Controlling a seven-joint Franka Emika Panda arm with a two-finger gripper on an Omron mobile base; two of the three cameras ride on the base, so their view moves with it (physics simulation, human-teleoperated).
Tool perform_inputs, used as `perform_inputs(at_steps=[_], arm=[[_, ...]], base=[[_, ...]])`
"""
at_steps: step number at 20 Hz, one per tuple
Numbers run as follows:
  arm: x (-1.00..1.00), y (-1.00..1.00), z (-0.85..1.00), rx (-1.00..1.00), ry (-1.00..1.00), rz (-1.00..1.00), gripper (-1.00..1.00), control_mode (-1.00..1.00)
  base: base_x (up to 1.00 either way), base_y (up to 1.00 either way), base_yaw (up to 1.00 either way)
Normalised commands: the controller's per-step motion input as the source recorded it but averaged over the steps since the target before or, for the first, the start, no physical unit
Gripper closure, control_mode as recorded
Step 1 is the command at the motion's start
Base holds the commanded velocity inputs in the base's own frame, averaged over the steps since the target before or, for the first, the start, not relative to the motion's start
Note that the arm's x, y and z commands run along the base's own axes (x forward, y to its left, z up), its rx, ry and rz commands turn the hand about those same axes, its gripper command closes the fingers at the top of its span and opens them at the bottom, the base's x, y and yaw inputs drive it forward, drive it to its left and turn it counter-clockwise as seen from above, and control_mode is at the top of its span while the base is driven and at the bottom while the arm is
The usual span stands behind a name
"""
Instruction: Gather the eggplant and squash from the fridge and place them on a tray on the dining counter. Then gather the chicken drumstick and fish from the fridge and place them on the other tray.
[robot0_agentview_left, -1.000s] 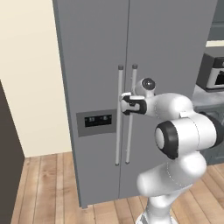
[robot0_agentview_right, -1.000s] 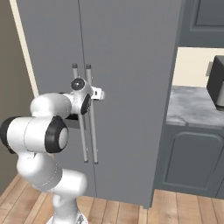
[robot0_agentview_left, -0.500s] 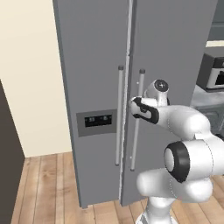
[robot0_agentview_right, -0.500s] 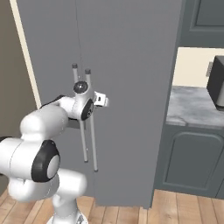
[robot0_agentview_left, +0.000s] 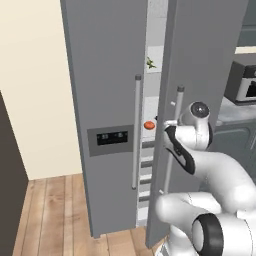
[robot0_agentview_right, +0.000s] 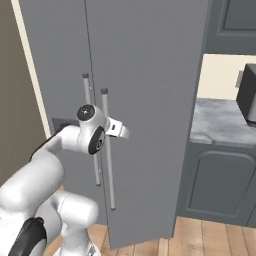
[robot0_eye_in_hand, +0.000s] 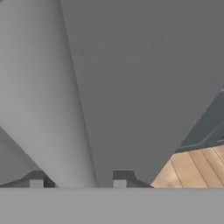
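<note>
flat even rendered light, no glare, soft faint shadows, base views sharp, hand view soft and low-detail, no edge distortion

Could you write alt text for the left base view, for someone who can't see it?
A white robot arm's gripper is at the handle of a grey fridge's right door, which stands partly open. Through the gap, white shelves show with a small red item and something green higher up. The left door is shut, with a dispenser panel.
</note>
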Motion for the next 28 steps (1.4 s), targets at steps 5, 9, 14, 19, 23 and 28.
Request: perform_inputs(at_steps=[5,9,14,19,23,28], arm=[[-0.15,-0.12,-0.04,0.03,0.0,-0.18,-1.0,-1.0],[-0.94,-0.06,0.05,0.12,0.0,-0.15,-1.0,-1.0],[-0.55,0.86,0.15,0.1,0.0,-0.24,-1.0,-1.0],[0.18,1.0,0.06,0.04,0.0,-0.34,-1.0,-1.0],[0.84,0.78,0.0,0.17,-0.02,-0.48,-1.0,-1.0],[0.7,0.52,0.04,0.24,-0.08,-0.42,-1.0,-1.0]], base=[[0.0,0.0,0.0],[0.0,0.0,0.0],[0.0,0.0,0.0],[0.0,0.0,0.0],[0.0,0.0,0.0],[0.0,0.0,0.0]])
